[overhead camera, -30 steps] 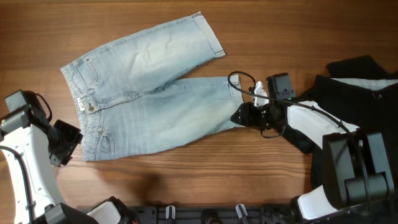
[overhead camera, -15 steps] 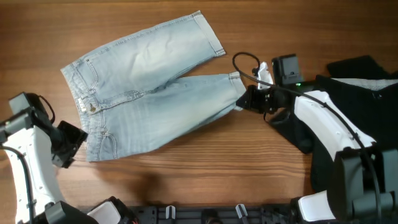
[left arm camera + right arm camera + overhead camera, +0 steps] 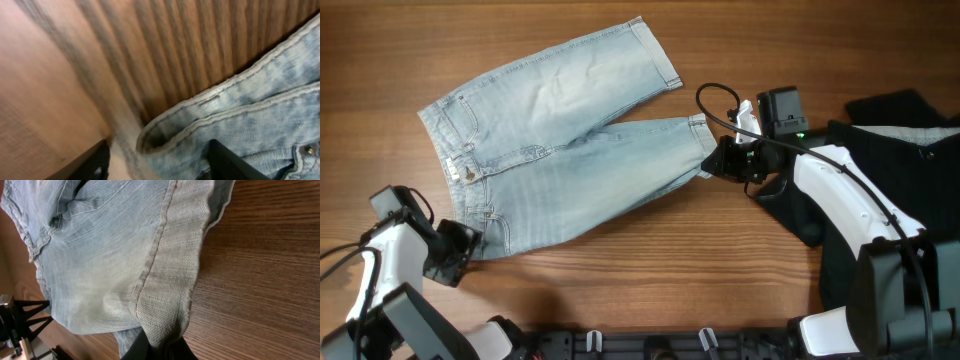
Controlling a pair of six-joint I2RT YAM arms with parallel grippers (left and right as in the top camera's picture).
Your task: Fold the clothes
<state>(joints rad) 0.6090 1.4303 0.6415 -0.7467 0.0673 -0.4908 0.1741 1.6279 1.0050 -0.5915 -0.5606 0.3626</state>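
Observation:
The light-blue denim shorts [image 3: 560, 130] lie spread on the wooden table, waistband to the left and both legs pointing right. My right gripper [image 3: 713, 166] is shut on the cuffed hem of the near leg; in the right wrist view the cuff [image 3: 170, 280] runs down into the closed fingers [image 3: 156, 349]. My left gripper [image 3: 468, 246] is at the near corner of the waistband. In the left wrist view its fingers [image 3: 160, 165] are open, one on each side of the waistband edge [image 3: 200, 112].
A larger black garment [image 3: 905, 130] lies at the right edge of the table, behind and under my right arm. Bare wood lies in front of the shorts and along the far edge.
My left arm has swung down and in toward the near waistband corner. My right gripper has pulled the near leg's hem a little up and to the right, then held still.

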